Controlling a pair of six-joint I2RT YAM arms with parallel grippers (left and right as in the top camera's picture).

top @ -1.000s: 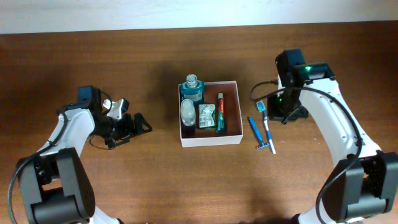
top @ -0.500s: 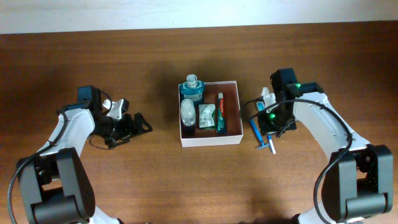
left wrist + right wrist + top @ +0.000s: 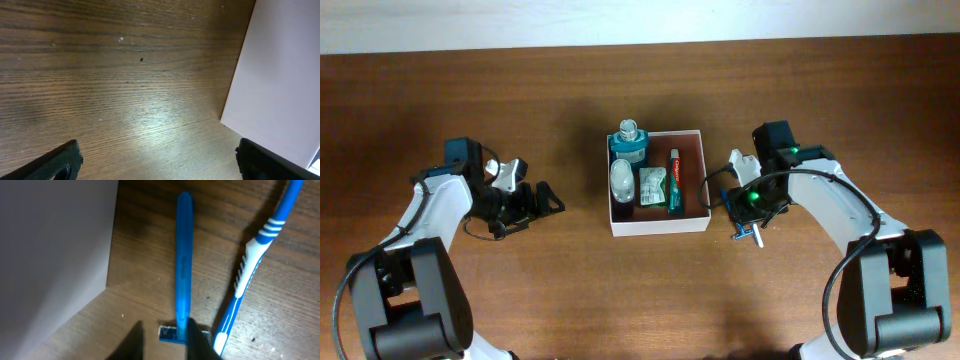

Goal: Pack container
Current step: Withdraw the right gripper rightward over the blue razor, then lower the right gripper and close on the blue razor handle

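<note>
The container (image 3: 658, 226), a white-walled box with a reddish-brown inside, sits mid-table. It holds a blue bottle (image 3: 629, 143), a clear bottle (image 3: 622, 178), a green packet (image 3: 652, 186) and a toothpaste tube (image 3: 674, 180). My right gripper (image 3: 746, 212) hovers just right of the box over a blue razor (image 3: 184, 255) and a blue-and-white toothbrush (image 3: 250, 265). Its fingers (image 3: 165, 342) are only slightly open, above the razor's head end. My left gripper (image 3: 532, 200) is open and empty above the table left of the box; its wrist view (image 3: 167, 162) shows bare wood between the fingers.
The box's white outer wall fills the left of the right wrist view (image 3: 55, 240) and the right of the left wrist view (image 3: 280, 75). The razor and toothbrush lie side by side, close together on the wooden table (image 3: 520, 290).
My right arm has swung from the back right down and left, and now sits low over the razor and toothbrush. The left arm has not moved.
</note>
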